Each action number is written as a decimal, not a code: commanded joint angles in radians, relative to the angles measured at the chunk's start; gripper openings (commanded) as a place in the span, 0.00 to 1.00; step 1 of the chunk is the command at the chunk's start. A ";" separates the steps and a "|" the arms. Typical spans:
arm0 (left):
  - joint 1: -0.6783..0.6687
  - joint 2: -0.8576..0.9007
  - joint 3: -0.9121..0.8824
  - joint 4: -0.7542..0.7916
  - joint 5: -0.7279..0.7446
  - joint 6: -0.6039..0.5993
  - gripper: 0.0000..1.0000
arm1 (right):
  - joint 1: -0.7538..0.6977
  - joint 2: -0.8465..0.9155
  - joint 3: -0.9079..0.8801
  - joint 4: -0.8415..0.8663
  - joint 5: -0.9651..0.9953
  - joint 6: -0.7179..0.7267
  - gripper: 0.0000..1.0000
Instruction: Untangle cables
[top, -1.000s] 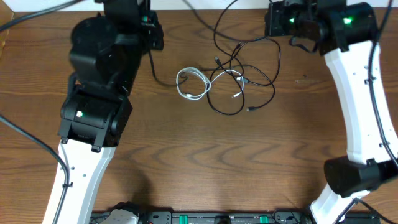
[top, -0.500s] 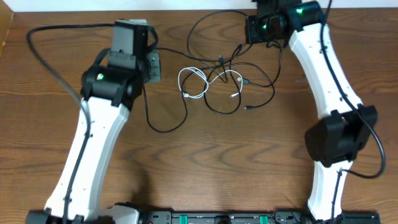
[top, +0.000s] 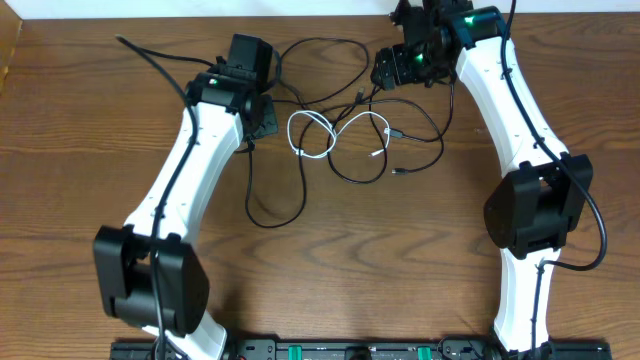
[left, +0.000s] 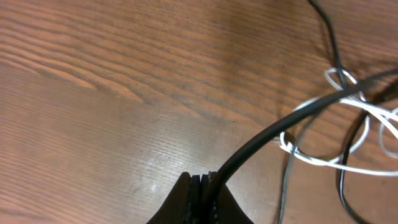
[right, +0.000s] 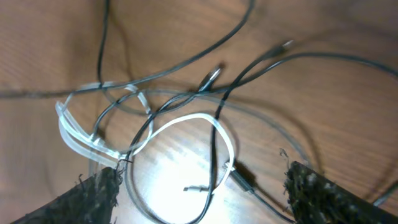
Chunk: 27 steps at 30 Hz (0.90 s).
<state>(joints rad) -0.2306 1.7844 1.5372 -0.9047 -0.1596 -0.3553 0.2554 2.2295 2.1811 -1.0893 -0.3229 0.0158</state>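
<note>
The cables lie tangled at the table's far middle. A white cable (top: 310, 135) is coiled on the left of the tangle, and a thin black cable (top: 420, 130) loops over and to the right of it. My left gripper (top: 264, 117) sits just left of the tangle, shut on another black cable (left: 280, 124), which trails down into a loop (top: 275, 210). The white cable (left: 323, 158) shows to its right. My right gripper (top: 388, 68) hovers above the tangle's far right edge, open. Between its fingers (right: 93, 196) lie the white loop (right: 205, 118) and a plug, untouched.
Thick black arm wires run back along both arms toward the near side. The table's back edge meets a white wall (top: 200, 8). Both white arms reach in from the near side, left (top: 170, 200) and right (top: 530, 130).
My left arm has come down toward the tangle, dragging the black cable into a loop. My right gripper has moved left over the tangle and opened.
</note>
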 joint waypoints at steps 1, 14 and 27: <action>0.040 0.031 0.012 0.020 -0.005 -0.085 0.08 | 0.017 -0.035 0.006 -0.034 -0.085 -0.092 0.79; 0.218 0.032 0.011 0.019 0.156 -0.110 0.08 | 0.163 -0.035 -0.151 0.173 -0.089 -0.218 0.76; 0.218 0.032 0.011 0.019 0.156 -0.110 0.07 | 0.226 -0.035 -0.337 0.304 -0.110 -0.286 0.62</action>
<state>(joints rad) -0.0124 1.8145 1.5372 -0.8829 -0.0048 -0.4530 0.4702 2.2272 1.8629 -0.8001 -0.4133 -0.2523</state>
